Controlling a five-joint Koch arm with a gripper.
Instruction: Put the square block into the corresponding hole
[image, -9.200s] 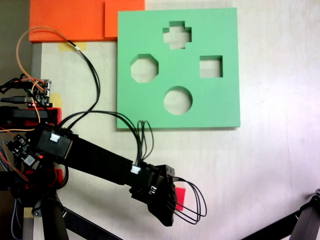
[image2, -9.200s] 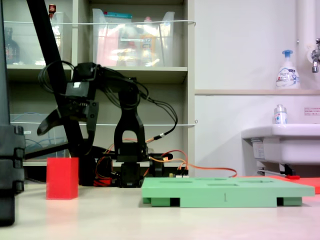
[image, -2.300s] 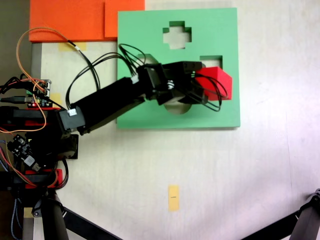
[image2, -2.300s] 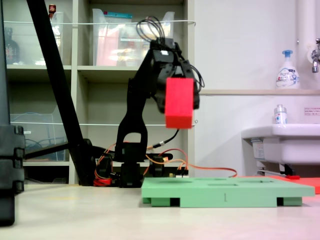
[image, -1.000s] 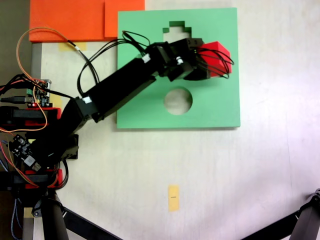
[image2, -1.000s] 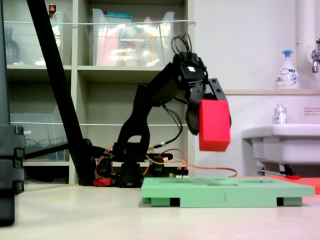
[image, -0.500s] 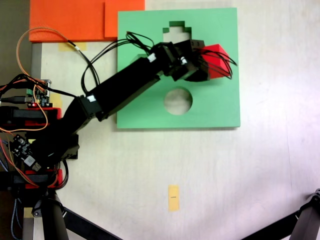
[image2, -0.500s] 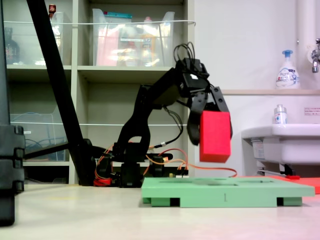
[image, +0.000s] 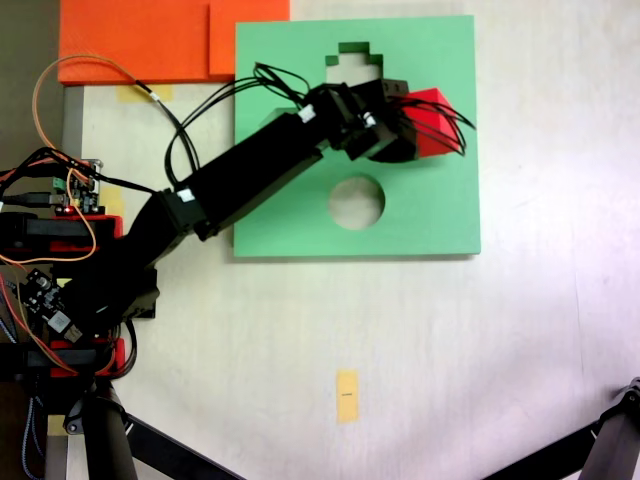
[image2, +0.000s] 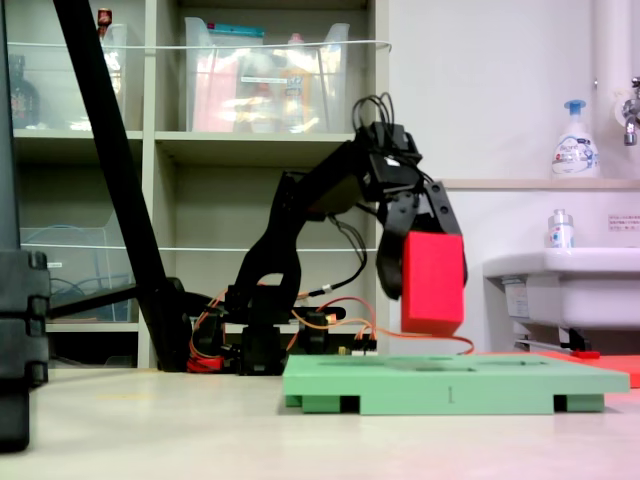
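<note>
End effector (image2: 428, 285) clamped on the square block (image2: 432, 283), its two black fingers (image2: 390, 262) pressed against opposite sides of the red cube, which hangs below the wrist with its lower face clear of the green foam board (image2: 455, 382) in a fixed view from the side; a gap of air shows between cube and board. From above, in a fixed view, the square block (image: 428, 122) juts out to the right of the end effector (image: 412, 128), tilted slightly, over the right half of the green foam board (image: 440, 205); the corresponding hole cannot be made out there, the cube and the black fingers lying across that part of the board. Just left of the cube, the black arm (image: 240, 185) reaches diagonally up from its base at the lower left, its cables (image: 215, 95) looping over the board's upper left. The round cutout (image: 356, 201) lies open below the end effector, and the top of the cross-shaped cutout (image: 352, 48) shows above it near the board's upper edge. Beyond the board, flat orange foam sheets (image: 150, 38) sit at the upper left corner, touching the board's left edge, and a small yellow tape mark (image: 346, 396) lies well apart on the pale surface (image: 530, 330) toward the bottom. From the side, shelving (image2: 200, 150) stands behind the arm, and a sink (image2: 560, 290) with a soap bottle (image2: 574, 140) above it stands at the right
</note>
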